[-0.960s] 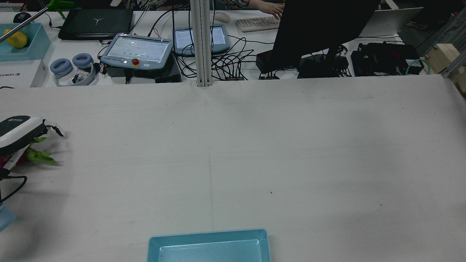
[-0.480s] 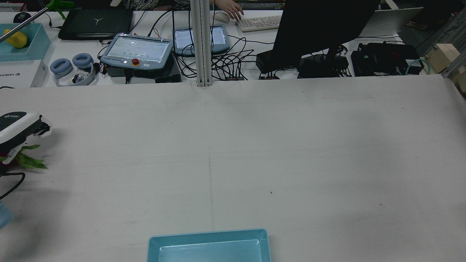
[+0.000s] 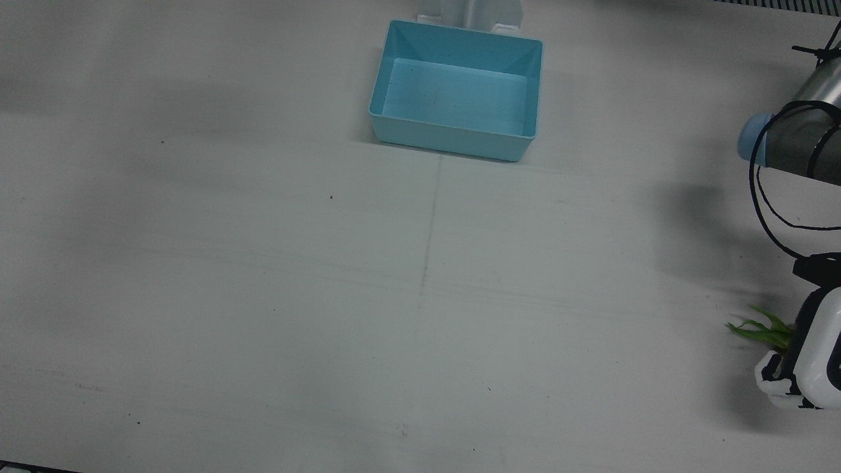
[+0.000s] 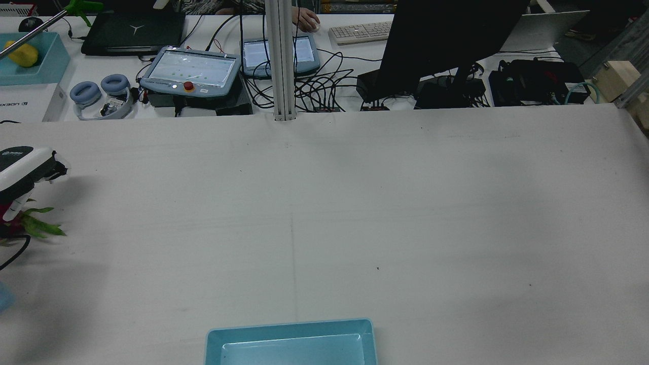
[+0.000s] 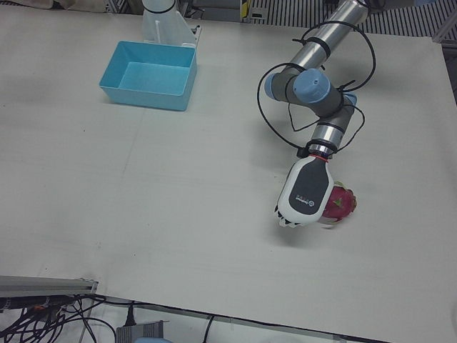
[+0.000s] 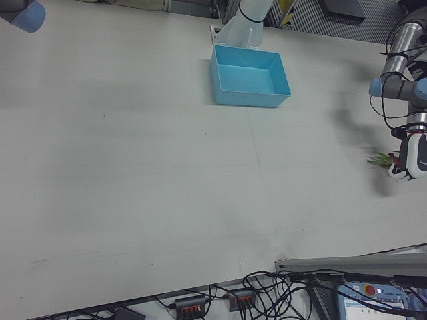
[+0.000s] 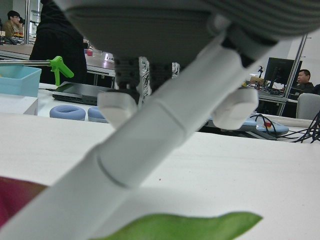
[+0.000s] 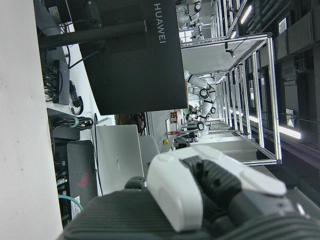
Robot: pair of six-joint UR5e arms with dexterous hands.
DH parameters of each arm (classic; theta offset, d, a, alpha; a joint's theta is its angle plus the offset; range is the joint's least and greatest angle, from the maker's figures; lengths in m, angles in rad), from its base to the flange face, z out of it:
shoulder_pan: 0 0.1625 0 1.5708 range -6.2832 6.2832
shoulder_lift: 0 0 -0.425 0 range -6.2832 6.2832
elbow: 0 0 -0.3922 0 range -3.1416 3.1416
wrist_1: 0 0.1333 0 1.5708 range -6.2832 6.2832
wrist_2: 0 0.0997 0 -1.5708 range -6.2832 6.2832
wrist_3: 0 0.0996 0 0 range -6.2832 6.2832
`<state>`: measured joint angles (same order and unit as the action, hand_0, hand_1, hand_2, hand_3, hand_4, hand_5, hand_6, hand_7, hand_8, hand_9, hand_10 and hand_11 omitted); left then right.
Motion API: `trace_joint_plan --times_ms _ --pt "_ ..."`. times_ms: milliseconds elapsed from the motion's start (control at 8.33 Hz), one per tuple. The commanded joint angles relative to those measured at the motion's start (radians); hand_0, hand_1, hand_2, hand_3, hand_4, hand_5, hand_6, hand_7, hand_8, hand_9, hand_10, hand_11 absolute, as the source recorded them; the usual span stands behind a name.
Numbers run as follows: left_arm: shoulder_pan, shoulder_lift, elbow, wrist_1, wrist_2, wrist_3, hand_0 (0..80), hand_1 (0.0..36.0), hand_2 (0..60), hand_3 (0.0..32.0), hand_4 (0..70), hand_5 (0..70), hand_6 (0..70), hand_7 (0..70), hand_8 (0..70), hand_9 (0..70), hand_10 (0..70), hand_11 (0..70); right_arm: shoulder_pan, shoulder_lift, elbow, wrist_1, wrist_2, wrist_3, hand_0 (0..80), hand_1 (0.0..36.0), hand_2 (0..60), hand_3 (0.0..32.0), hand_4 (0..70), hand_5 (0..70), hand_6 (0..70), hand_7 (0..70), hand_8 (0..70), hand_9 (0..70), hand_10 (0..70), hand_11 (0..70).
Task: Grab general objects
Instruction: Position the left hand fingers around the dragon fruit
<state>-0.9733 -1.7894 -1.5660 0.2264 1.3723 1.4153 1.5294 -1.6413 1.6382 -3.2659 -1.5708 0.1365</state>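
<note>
The dragon fruit (image 5: 339,203) lies on the table (image 5: 178,186) under the left hand (image 5: 305,194), green leaves poking out beside it. The fingers (image 7: 150,130) reach past it; whether they grip it I cannot tell. The blue bin (image 5: 150,74) sits well apart.

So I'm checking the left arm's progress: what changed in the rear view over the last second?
The left hand slid toward that view's left edge and up a little, over the dragon fruit. The fruit's green leaves moved left with it at first, then stopped. Whether the fingers grip the fruit cannot be told. A person's hand moved from the keyboard to the mouse. The blue bin stayed put.
</note>
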Motion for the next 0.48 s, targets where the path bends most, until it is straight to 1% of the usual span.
trace_joint_plan --times_ms 0,120,240,360 --pt "0.004 -0.002 -0.037 0.169 0.013 0.004 80.0 36.0 60.0 0.0 27.8 70.0 60.9 70.0 27.3 35.8 16.6 28.5 0.000 0.000 0.000 0.000 0.000 0.000 0.0 0.0 0.0 0.0 0.0 0.0 0.0 0.0 0.0 0.0 0.0 0.0" --pt "0.007 -0.005 -0.048 0.230 0.048 0.005 80.0 36.0 60.0 0.0 8.1 70.0 24.1 70.0 3.8 13.4 0.0 0.4 0.000 0.000 0.002 0.000 0.000 0.000 0.0 0.0 0.0 0.0 0.0 0.0 0.0 0.0 0.0 0.0 0.0 0.0" --pt "-0.001 -0.007 -0.075 0.290 0.072 0.010 80.0 36.0 60.0 0.0 0.2 70.0 6.6 45.7 0.4 7.7 0.0 0.0 0.002 0.000 0.005 0.000 0.000 0.000 0.0 0.0 0.0 0.0 0.0 0.0 0.0 0.0 0.0 0.0 0.0 0.0" --pt "-0.007 -0.002 -0.150 0.325 0.071 0.016 80.0 36.0 60.0 0.0 0.0 70.0 0.0 27.6 0.0 4.1 0.0 0.0 0.002 0.000 0.005 0.000 0.000 0.000 0.0 0.0 0.0 0.0 0.0 0.0 0.0 0.0 0.0 0.0 0.0 0.0"
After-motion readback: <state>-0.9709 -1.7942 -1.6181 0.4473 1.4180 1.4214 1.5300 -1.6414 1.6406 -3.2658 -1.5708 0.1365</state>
